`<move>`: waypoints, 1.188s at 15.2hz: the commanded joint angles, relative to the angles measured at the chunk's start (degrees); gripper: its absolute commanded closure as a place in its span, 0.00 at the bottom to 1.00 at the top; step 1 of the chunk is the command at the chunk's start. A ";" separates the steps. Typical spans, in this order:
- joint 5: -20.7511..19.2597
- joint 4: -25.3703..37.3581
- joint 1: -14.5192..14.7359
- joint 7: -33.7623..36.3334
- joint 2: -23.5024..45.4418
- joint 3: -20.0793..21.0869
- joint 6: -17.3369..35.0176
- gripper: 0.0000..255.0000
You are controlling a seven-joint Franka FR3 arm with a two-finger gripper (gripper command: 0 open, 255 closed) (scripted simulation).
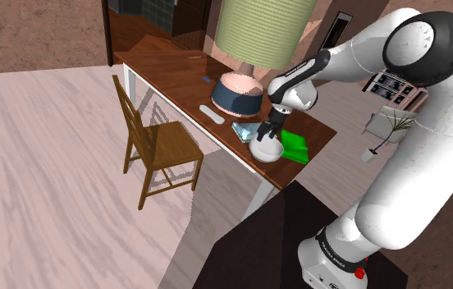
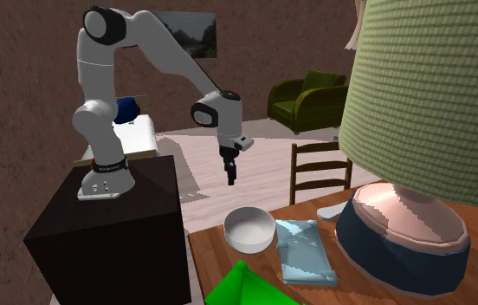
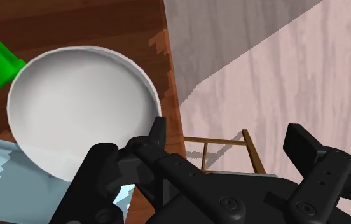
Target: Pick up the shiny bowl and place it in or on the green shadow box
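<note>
Bowl: we see 1 white-grey bowl [image 2: 249,229] upright on the wooden table [image 1: 176,70], near the table lamp's base [image 2: 402,232], on the side towards the robot's stand [image 2: 107,230]. Its inside is bare and smooth.
Green shadow box: the box [image 1: 298,147] lies on the table beyond the bowl from the lamp, just beside the bowl. We cannot tell what is in it.
Pale blue flat thing: it [image 2: 305,250] lies between the lamp's base and the bowl, its edge at the bowl's rim. We cannot tell what it is.
Gripper: the gripper [image 3: 226,130] hangs above the bowl, clear of it, about level with the lamp's base. Its 2 fingers [image 3: 157,130] stand apart with nothing clasped between them.
Small white bar: it [image 1: 212,114] lies on the table beside the lamp's base, on the side towards the chair.
Chair: 1 wooden chair [image 1: 157,146] stands on the floor at the table's long edge, level with the lamp.
Cut off: the second exterior view's bottom edge cuts the green box, and both exterior views' top edges cut the lamp's shade.
Hidden: in the shoulder view the gripper covers part of the bowl's rim on the lamp's side.
</note>
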 commanded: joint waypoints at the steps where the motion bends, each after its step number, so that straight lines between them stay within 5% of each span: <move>1: 2.69 3.35 -1.54 -3.01 4.99 0.58 1.07 0.00; 7: 7.57 13.54 -6.61 -8.54 17.72 3.20 2.70 0.00; 18: 10.19 14.45 -7.94 -10.29 22.59 5.48 6.58 0.00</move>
